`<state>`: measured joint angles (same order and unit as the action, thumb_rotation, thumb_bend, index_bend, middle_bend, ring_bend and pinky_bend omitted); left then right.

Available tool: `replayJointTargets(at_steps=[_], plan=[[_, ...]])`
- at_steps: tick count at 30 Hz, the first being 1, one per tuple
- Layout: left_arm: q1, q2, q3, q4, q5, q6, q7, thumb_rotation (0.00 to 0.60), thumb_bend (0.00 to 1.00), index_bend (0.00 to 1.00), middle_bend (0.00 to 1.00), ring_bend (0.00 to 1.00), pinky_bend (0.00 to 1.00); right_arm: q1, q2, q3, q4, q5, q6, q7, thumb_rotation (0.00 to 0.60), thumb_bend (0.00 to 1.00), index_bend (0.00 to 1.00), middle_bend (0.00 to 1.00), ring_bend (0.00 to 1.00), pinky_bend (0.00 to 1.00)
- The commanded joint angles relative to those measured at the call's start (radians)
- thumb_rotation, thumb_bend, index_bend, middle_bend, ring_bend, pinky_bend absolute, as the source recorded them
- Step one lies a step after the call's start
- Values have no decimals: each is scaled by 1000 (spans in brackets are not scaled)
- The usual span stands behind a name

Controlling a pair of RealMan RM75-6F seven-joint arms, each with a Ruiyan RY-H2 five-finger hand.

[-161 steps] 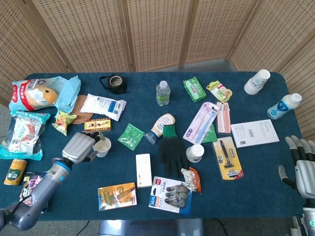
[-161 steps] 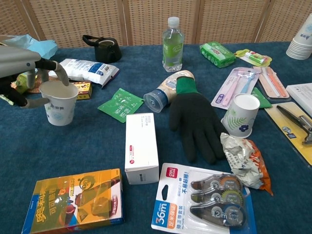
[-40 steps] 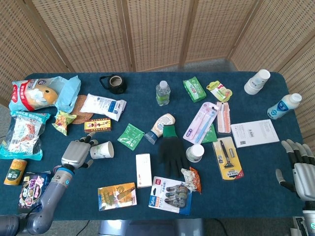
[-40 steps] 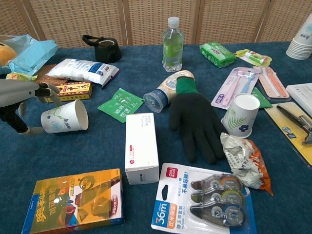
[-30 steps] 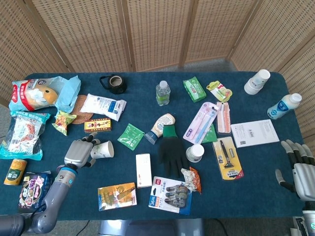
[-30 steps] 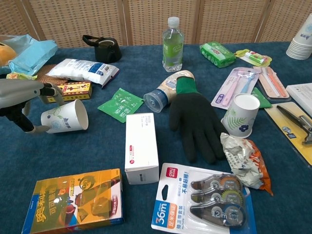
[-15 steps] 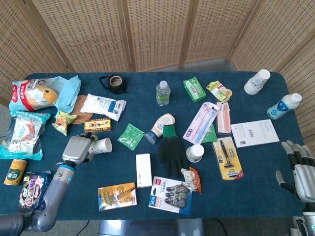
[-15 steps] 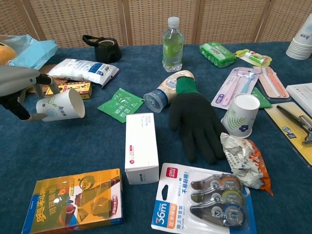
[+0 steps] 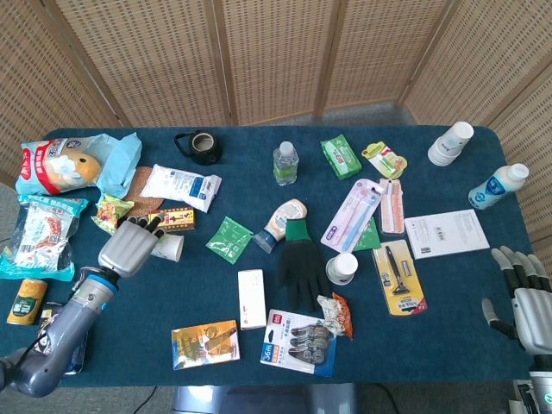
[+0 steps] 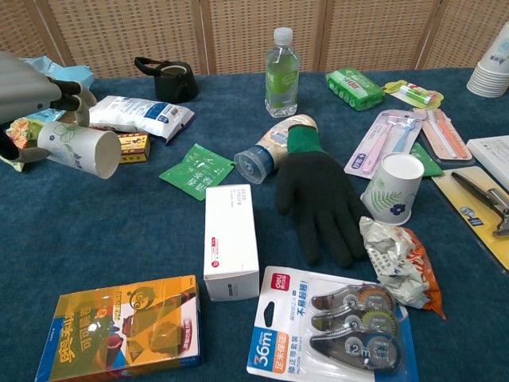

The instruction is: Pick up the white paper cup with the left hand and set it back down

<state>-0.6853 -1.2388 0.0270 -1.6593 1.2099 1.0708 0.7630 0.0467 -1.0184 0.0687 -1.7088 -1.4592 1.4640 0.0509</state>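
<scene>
My left hand point(image 9: 128, 248) grips the white paper cup point(image 9: 170, 247) by its base end and holds it off the blue table point(image 9: 172, 302). The cup point(image 10: 79, 149) has a green leaf print and lies tilted on its side, its mouth pointing right and slightly down. In the chest view the left hand point(image 10: 32, 91) is at the far left, fingers wrapped over the cup's closed end. My right hand point(image 9: 517, 293) hovers at the table's right edge, fingers spread, nothing in it.
Behind the lifted cup lie a yellow-red box point(image 10: 131, 146) and a white pouch point(image 10: 135, 115). A green sachet point(image 10: 196, 170), a white box point(image 10: 231, 239), a black glove point(image 10: 318, 195) and a second leaf-print cup point(image 10: 391, 187) are to the right. Snack bags point(image 9: 52, 198) crowd the left.
The cup stood upright in my left hand, then lay tipped on its side in the hand. Now the hand has raised it, still tipped, up and toward the back left.
</scene>
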Motion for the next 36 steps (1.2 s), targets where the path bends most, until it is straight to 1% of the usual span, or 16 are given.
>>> replayJointTargets(at_steps=[1,6,18,27,32,34,36], plan=[[-20,16,28,22,42,-26,63,600,436,410,168,304,466,-1,0,0,2,1,0,2,600,470,2,0,0,0],[-30,11,52,56,98,-23,178,600,437,406,158,296,462,1,-3,0,7,5,-6,6,600,471,2,0,0,0],[-38,-1,85,72,201,-32,353,600,436,423,101,212,410,5,-8,2,20,10,-12,22,600,471,1,0,0,0],[-33,-31,93,93,234,-53,420,600,437,421,84,183,389,6,-10,3,23,7,-11,28,600,470,0,0,0,0],[-27,-47,96,102,247,-63,433,600,436,424,71,168,385,5,-10,2,24,4,-9,30,600,470,1,0,0,0],[-24,-54,96,104,247,-67,434,600,437,410,67,164,383,5,-10,2,24,4,-9,31,600,470,1,0,0,0],[-21,-59,96,105,248,-72,436,600,436,366,57,154,380,4,-9,2,24,3,-6,31,600,470,1,0,0,0]])
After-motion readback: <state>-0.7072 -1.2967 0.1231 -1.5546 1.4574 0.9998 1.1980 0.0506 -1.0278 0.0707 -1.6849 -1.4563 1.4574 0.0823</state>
